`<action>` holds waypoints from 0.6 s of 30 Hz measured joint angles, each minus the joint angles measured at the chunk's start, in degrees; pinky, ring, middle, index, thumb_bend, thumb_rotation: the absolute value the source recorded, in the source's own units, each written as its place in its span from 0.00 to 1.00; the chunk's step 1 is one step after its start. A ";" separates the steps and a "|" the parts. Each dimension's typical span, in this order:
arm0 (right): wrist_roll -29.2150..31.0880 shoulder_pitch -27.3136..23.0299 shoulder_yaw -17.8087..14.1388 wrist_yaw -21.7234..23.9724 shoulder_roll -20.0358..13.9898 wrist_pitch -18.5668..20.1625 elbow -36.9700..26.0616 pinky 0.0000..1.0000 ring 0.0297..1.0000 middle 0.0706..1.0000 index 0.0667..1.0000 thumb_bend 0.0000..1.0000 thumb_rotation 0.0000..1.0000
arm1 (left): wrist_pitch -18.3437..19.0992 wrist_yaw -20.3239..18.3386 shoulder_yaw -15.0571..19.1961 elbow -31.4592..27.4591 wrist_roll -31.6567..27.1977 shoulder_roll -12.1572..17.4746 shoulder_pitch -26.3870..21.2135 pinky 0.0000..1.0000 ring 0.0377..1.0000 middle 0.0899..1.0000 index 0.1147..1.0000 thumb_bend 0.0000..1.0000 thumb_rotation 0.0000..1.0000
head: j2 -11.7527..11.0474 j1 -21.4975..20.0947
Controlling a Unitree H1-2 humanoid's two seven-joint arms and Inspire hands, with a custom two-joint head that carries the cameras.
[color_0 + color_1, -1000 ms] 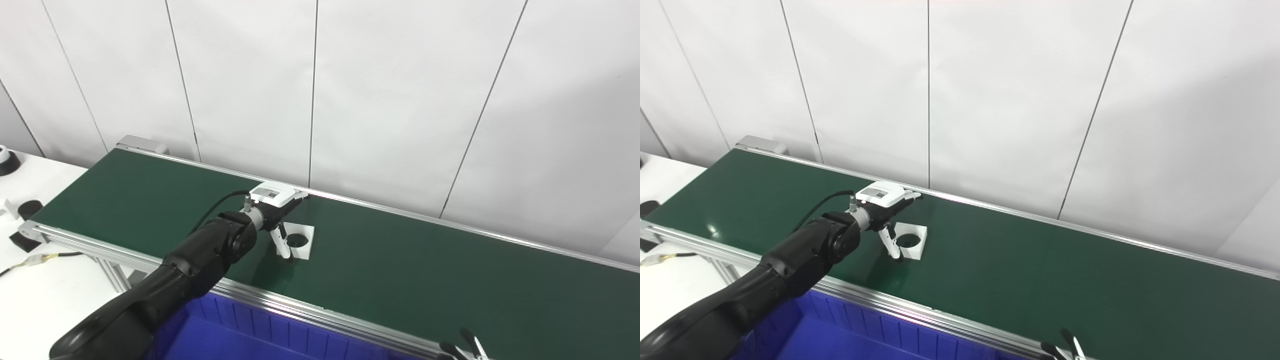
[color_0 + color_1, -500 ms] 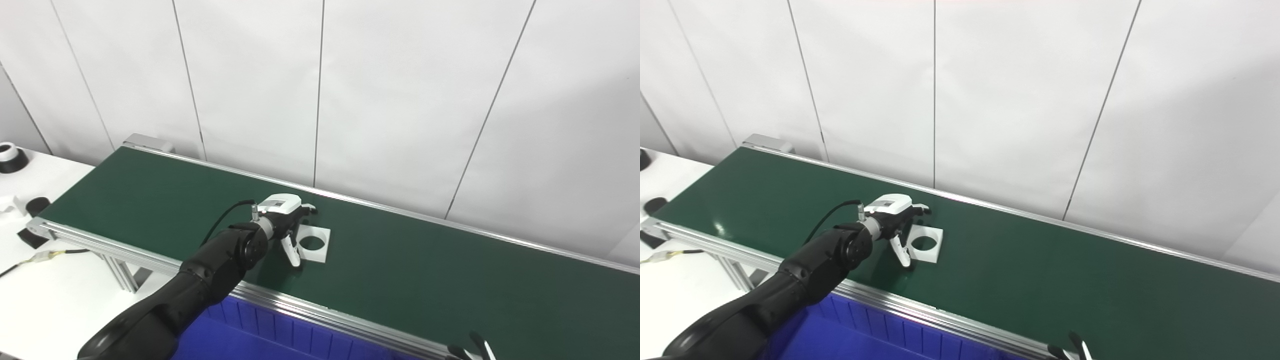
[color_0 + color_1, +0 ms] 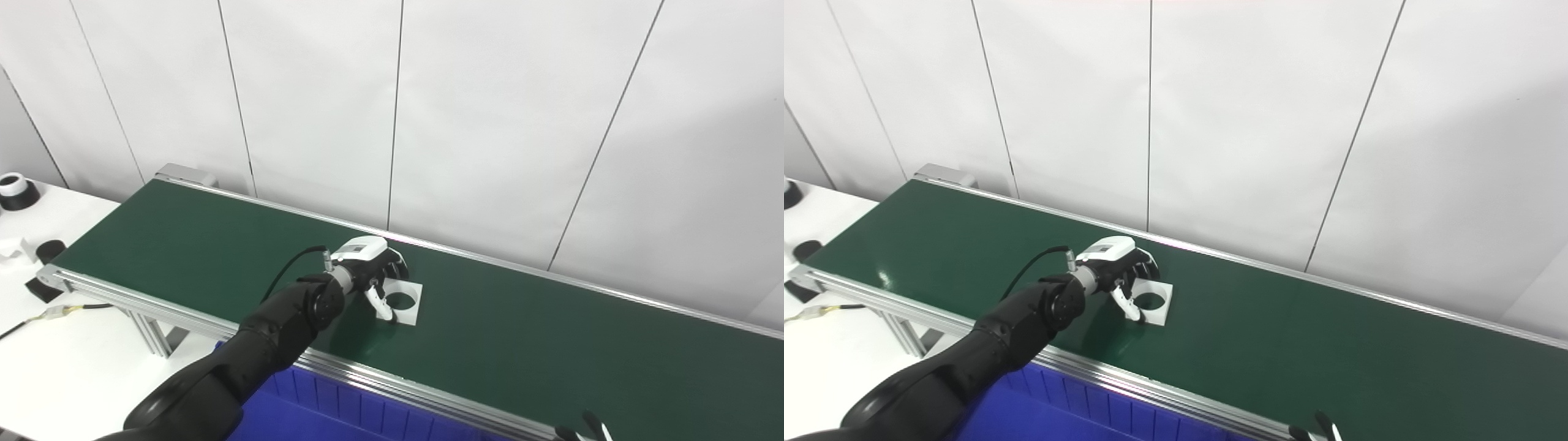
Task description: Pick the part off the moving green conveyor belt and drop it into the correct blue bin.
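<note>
Left eye view shows my left hand (image 3: 375, 275) stretched out over the green conveyor belt (image 3: 551, 343), reaching the left edge of the part (image 3: 402, 301), a flat white square plate with a round hole through its middle. The plate lies flat on the belt, directly under and just beyond my fingertips. My thumb (image 3: 379, 304) points down along the plate's near-left edge and seems to touch it, while my dark fingers (image 3: 398, 267) curl over the plate's far-left corner; they are apart with the plate's edge between them, yet I cannot tell whether they press it, and the plate is not lifted. Below my forearm, on the near side of the belt's silver rail, sits the blue bin (image 3: 318, 416), only its ribbed wall and part of its floor in view. My right hand (image 3: 1323, 429) barely shows at the bottom edge, far off to the right of the plate, just a couple of fingertips sticking up, and I cannot tell how they are set.
</note>
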 measured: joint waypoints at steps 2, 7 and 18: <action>0.12 -0.08 -0.04 0.00 0.05 0.00 0.00 0.73 0.84 0.85 0.99 0.84 0.06 | -0.01 -0.34 -0.31 -0.44 0.00 -0.19 0.03 0.38 0.41 0.38 0.44 0.52 0.00 | -0.09 -0.17; -0.44 -0.51 -0.31 -0.31 0.36 0.00 0.41 0.71 0.82 0.84 0.98 0.84 0.08 | -0.94 -1.60 -0.39 -0.95 -0.34 -0.19 0.10 0.41 0.45 0.42 0.43 0.52 0.00 | -0.26 -1.05; -2.31 -1.91 -0.35 -0.41 0.39 0.00 0.80 0.69 0.80 0.83 0.96 0.85 0.07 | -3.51 -0.33 3.70 -8.62 -2.30 1.57 4.35 0.41 0.45 0.40 0.45 0.52 0.00 | 0.53 -6.68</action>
